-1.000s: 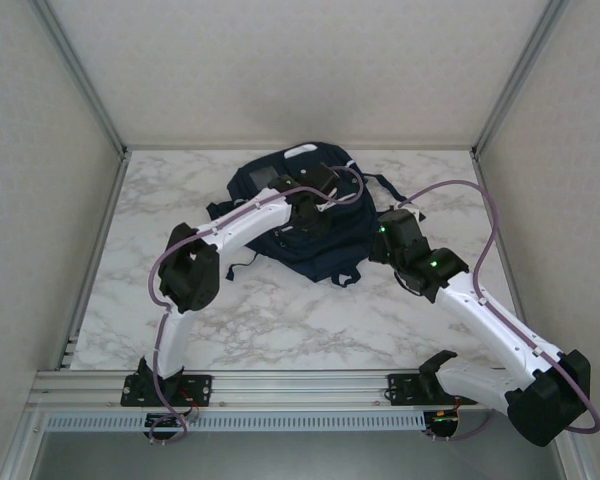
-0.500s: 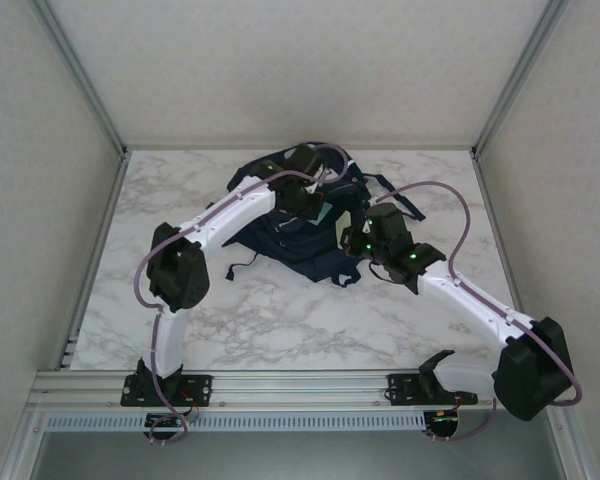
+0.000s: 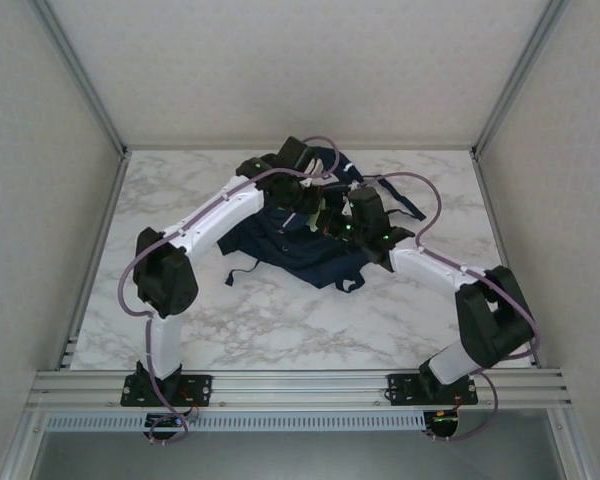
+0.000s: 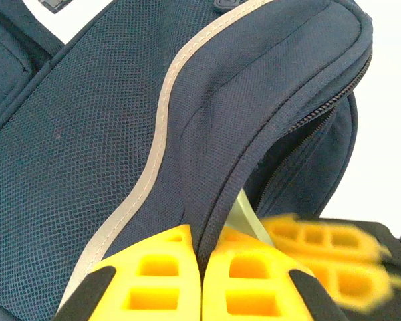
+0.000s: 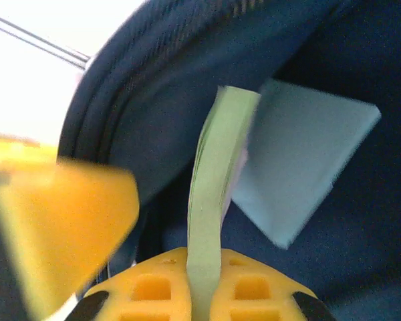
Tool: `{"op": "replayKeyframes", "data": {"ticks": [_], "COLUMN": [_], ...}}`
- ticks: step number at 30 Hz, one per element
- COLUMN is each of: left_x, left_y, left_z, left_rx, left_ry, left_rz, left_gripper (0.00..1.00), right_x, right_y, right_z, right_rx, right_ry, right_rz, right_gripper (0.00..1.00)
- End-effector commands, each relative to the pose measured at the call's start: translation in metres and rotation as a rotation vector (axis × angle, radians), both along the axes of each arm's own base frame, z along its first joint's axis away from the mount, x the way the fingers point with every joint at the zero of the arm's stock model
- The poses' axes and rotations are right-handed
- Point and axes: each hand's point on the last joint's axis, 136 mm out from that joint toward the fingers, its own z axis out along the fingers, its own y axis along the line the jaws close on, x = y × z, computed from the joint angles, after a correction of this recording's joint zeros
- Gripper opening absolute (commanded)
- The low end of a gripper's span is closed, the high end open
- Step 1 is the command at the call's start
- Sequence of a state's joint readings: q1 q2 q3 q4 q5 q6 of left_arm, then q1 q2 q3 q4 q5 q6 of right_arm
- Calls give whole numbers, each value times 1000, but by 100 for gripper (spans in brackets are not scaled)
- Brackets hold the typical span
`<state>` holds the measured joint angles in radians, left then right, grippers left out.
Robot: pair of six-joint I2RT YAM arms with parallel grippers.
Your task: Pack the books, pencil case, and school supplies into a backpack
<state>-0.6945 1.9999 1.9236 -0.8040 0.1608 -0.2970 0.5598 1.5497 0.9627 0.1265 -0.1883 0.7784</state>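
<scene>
**Backpack opening held up, green pad at the entrance: what may fail**

The backpack (image 3: 280, 245) lies at the far middle of the desk (image 3: 180, 190), and both my arms meet over it. My left end effector (image 4: 200, 267) is closed on the fabric edge of the opening, just beside the zipper (image 4: 314, 110), and holds it up. My right end effector (image 5: 204, 281) is clamped on the pale green pad (image 5: 210, 180), which stands on edge inside the opening. The light blue pad (image 5: 301, 167) is just beside it, within the bag.

I judge three risks. The thin fabric could slip from my left grip, and the flap would then fall on the pad. The two end effectors are very near each other, so a small sideways move may knock them together. If I release the pad while it stands on edge, it may lean on the rim or tip out instead of lying flat.

I can read no brand, label or writing on the bag or the pads.
</scene>
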Motion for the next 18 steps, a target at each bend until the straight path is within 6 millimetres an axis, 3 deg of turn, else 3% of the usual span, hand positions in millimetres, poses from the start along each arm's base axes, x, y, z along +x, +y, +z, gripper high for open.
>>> {"op": "replayKeyframes", "data": {"ticks": [1, 5, 10, 15, 18], "left_x": [-11, -12, -11, -9, -7], "left_y": [-11, -10, -9, -9, -9], "left_z": [58, 61, 63, 64, 61], "left_rx": [-166, -183, -187, -185, -180], "left_ry": [-53, -58, -72, -79, -78], "left_rz": [-11, 1, 7, 9, 13], "left_gripper": [0, 0, 0, 0, 0], "right_x": [28, 40, 43, 37, 31], "right_y": [17, 17, -2, -17, -29], "right_z": [25, 6, -15, -25, -21], "right_rx": [130, 160, 136, 85, 37], "right_ry": [-37, 64, 165, 234, 232], "right_rz": [-8, -75, -228, -292, -322], "right_gripper": [0, 0, 2, 42, 54]}}
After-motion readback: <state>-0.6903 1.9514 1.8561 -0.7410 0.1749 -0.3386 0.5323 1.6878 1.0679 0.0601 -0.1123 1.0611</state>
